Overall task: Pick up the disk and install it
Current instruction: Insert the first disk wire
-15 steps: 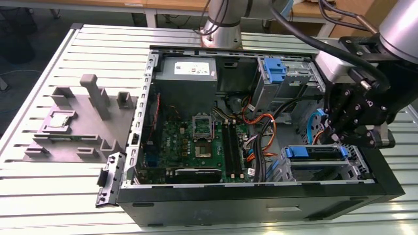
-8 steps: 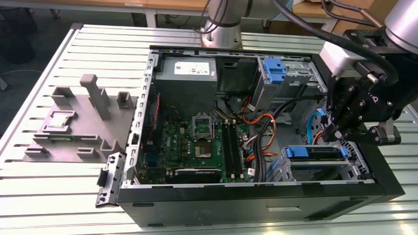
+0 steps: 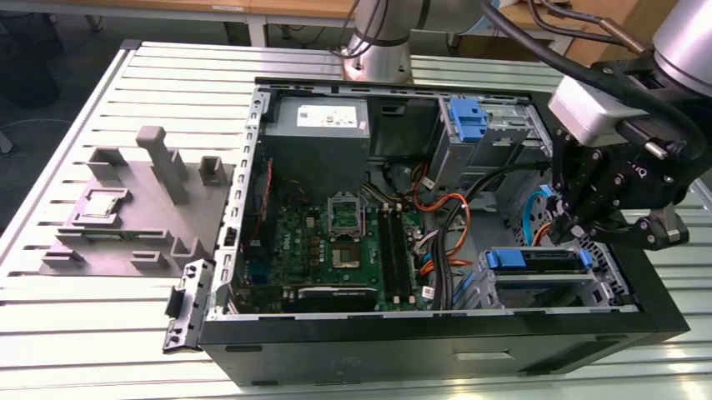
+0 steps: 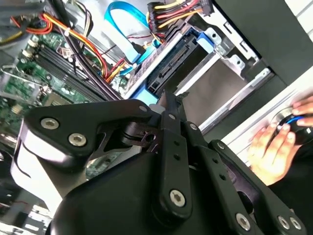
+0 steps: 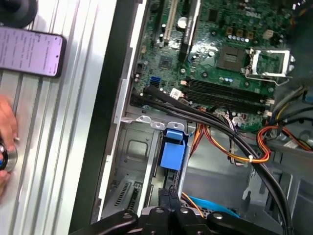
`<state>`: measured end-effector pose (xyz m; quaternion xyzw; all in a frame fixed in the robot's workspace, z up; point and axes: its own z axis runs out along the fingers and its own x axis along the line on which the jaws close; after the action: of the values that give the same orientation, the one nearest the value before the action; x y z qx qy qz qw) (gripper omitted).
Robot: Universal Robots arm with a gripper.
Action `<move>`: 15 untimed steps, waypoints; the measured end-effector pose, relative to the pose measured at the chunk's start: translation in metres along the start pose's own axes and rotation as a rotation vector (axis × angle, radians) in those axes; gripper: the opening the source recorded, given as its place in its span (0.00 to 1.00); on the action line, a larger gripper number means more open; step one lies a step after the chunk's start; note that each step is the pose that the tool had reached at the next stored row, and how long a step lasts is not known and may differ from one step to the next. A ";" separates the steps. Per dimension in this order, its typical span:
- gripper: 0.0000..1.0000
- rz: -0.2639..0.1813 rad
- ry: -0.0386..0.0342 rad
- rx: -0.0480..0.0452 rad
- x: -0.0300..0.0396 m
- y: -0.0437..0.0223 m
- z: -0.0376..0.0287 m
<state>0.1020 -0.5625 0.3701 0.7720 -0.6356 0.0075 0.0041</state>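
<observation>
In the exterior view, the black gripper (image 3: 581, 233), jaws pinched together and empty, hangs at two o'clock of the silver-grey blue-railed disk (image 3: 534, 260), which already lies in its metal bay (image 3: 602, 271). Closed like this, it seems set for pushing, not grasping.

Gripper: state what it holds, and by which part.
Nothing. The gripper is shut and empty, its tip near the connector end of the disk, which sits in its bay.
</observation>
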 end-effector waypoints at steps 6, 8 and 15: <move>0.10 -0.015 0.0016 0.0098 0.0002 -0.0013 0.0003; 0.10 -0.015 0.0022 0.0119 0.0004 -0.0026 0.0002; 0.10 -0.015 0.0024 0.0132 -0.0029 -0.0166 0.0003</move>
<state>0.1177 -0.5565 0.3698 0.7766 -0.6299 0.0126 -0.0002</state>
